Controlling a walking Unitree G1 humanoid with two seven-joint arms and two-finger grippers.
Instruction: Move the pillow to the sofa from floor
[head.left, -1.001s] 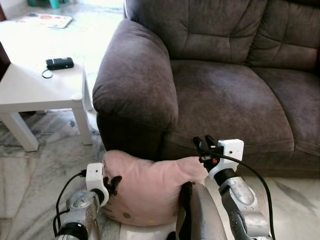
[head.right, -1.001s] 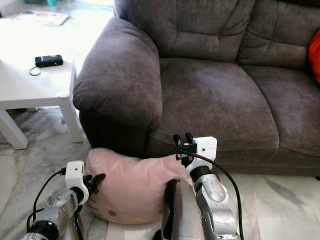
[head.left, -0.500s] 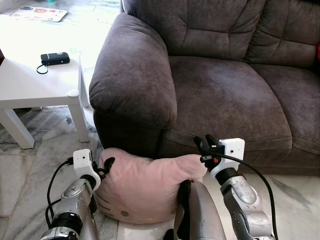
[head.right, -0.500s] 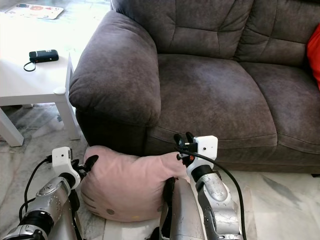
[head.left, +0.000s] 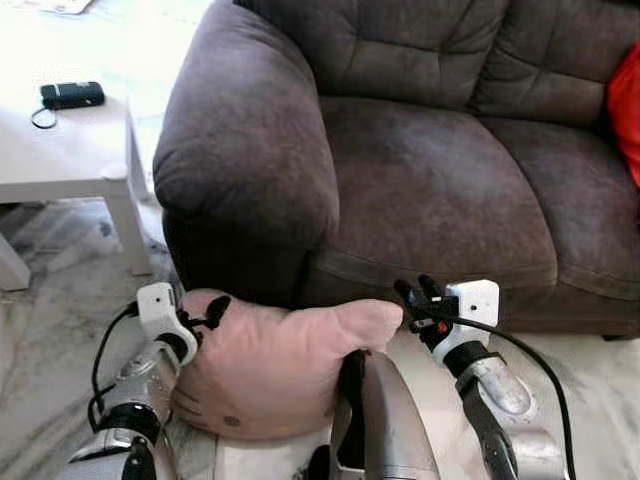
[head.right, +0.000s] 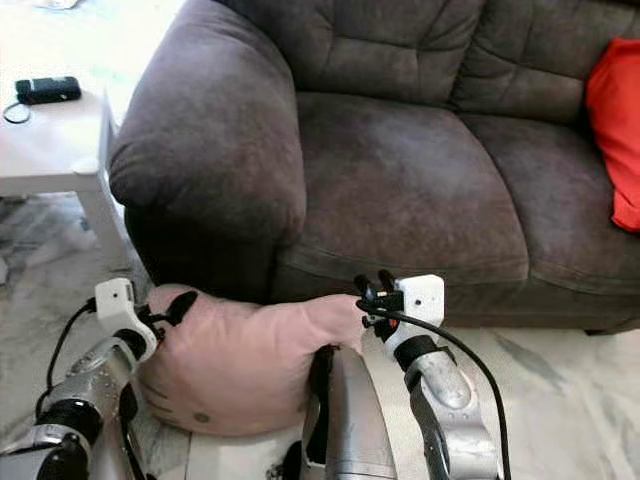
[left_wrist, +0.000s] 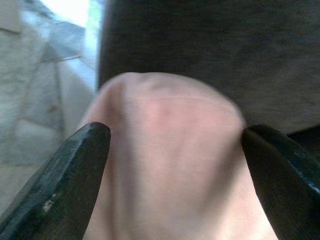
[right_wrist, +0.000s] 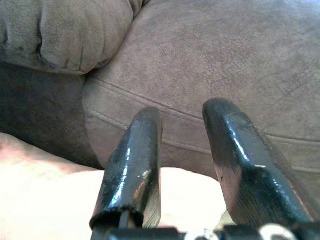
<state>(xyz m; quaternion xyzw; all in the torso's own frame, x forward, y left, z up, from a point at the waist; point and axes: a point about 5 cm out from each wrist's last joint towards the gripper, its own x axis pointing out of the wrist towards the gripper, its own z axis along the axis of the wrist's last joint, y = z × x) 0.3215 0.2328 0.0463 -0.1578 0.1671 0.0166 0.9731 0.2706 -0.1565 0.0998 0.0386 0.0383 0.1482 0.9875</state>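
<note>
Lower centre of the frame: pink pillow (head.left: 280, 365) on the marble floor (head.left: 50, 300), against the front of the grey sofa (head.left: 420, 180). Left gripper (left_wrist: 175, 165): fingers spread wide around the pillow's upper corner. Right gripper (head.left: 418, 296): fingers slightly apart, holding nothing, at the pillow's other corner. Upper left: white table (head.left: 60, 160) bearing a black device (head.left: 72, 94). Right edge: red cushion (head.right: 612, 140).

a soft pink pillow (head.left: 280, 365) with small printed spots and whisker-like marks low on its face sits on the pale marble floor (head.left: 60, 300), pressed against the front base of the dark grey-brown sofa (head.left: 420, 180), just below its rounded armrest. its top corners are bunched up and rumpled.
</note>
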